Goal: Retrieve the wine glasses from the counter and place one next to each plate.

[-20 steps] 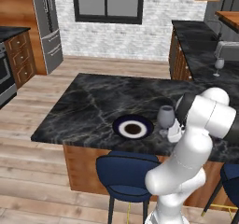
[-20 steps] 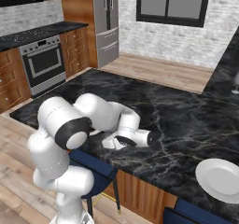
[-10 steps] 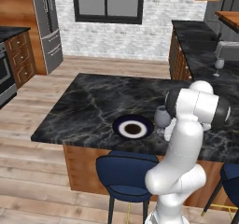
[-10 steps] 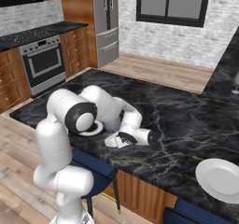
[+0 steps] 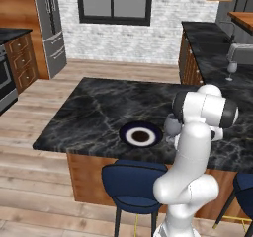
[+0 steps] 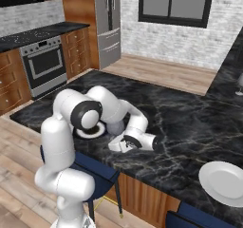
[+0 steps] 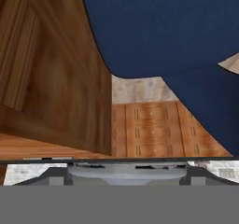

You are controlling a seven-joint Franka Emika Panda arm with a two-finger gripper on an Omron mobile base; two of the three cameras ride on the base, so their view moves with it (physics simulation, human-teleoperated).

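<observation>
Pincer (image 6: 113, 145) low at table's (image 6: 190, 122) near edge, grip state unclear, grey wine glass (image 6: 115, 127) just beside blue plate (image 5: 141, 134), white plate (image 6: 226, 183) well apart.

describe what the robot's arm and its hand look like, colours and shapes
The arm is made of glossy white, rounded tube-like segments, thick and smooth, with no cables or markings visible. Its joints are capped by light round discs ringed in black, one clear on the elbow and one on the bend in the left base view. The hand is a blocky white piece with a dark band; its fingers are too small to make out.

Counter (image 6: 190, 127) open between pincer and white plate (image 6: 225, 183).
</observation>
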